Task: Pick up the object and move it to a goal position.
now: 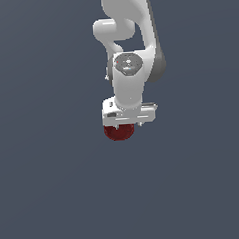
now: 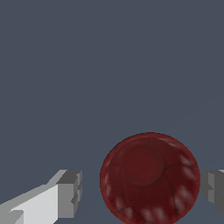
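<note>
The object is a dark red bowl (image 2: 150,178) with pale glints on it. In the wrist view it lies between my two grey fingers (image 2: 70,192). One finger stands a small gap away from it and the other sits right at its edge. My gripper (image 2: 142,190) is open around the bowl. In the exterior view the bowl (image 1: 117,134) shows just under the white gripper head (image 1: 128,113), which points straight down. Only the fingertips show there. I cannot tell whether the bowl rests on the floor.
A plain dark grey-blue floor (image 1: 56,195) fills both views. The white arm (image 1: 129,40) rises above the gripper, with a grey round joint cap (image 1: 128,65) on it. No goal marker shows.
</note>
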### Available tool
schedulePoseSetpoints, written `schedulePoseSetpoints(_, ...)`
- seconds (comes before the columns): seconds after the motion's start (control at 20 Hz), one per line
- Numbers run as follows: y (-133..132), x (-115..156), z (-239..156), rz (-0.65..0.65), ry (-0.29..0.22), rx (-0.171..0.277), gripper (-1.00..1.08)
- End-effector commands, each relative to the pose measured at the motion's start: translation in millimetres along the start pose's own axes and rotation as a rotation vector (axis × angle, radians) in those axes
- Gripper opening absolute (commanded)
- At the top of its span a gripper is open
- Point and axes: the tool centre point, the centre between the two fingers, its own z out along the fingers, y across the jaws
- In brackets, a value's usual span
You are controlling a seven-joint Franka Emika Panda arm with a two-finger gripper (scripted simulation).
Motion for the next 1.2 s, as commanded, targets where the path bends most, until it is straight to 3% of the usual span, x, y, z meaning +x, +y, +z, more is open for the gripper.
schedulePoseSetpoints(0.0,0.0,0.0,0.0,0.000,0.000,0.000,0.28)
schedulePoseSetpoints(0.6,12.4,-1.8,1.1,0.003,-0.008,-0.012,0.28)
schedulePoseSetpoints(1.15,15.5,2.8,11.2,-0.148,-0.062,-0.025,0.28)
